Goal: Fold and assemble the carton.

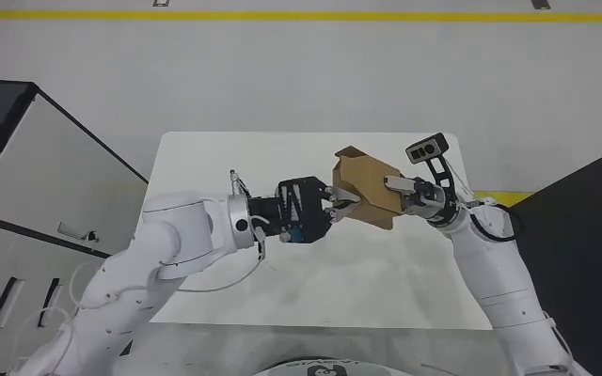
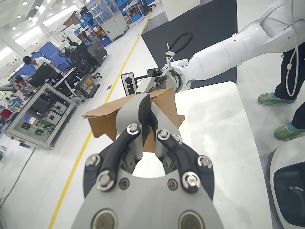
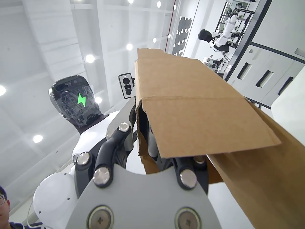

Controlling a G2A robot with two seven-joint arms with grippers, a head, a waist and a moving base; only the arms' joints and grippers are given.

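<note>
The brown corrugated cardboard carton (image 1: 365,191) hangs tilted in the air between the two tools, held above the counter rather than resting on it. It is a boxy sleeve with matte, fibrous faces, pressed creases and rough cut edges.

The left tool (image 1: 339,201) is pinched narrow on a panel edge at the end of the carton nearest it. In the left wrist view its grey metal fingers (image 2: 127,114), lined with black rubbery pads, meet on the cardboard. A loose flap with a notched edge juts out sideways just beyond them.

The right tool (image 1: 400,185) is clamped on the opposite end. From its own wrist view one finger (image 3: 127,117) lies against the outside of a carton wall and the other sits inside. A flat flap folds out over the tool, leaving a dark hollow behind the crease.

The left wrist view shows the right tool (image 2: 145,89) directly past the carton, facing the left one.

Beneath both tools lies the smooth white counter with rounded corners (image 1: 235,160). The right tool is close to the counter edge on its own arm's side. The left tool is over the middle, with broad surface behind it.

Beyond the counter, past both tools, a yellow floor line (image 1: 301,15) crosses pale flooring.
</note>
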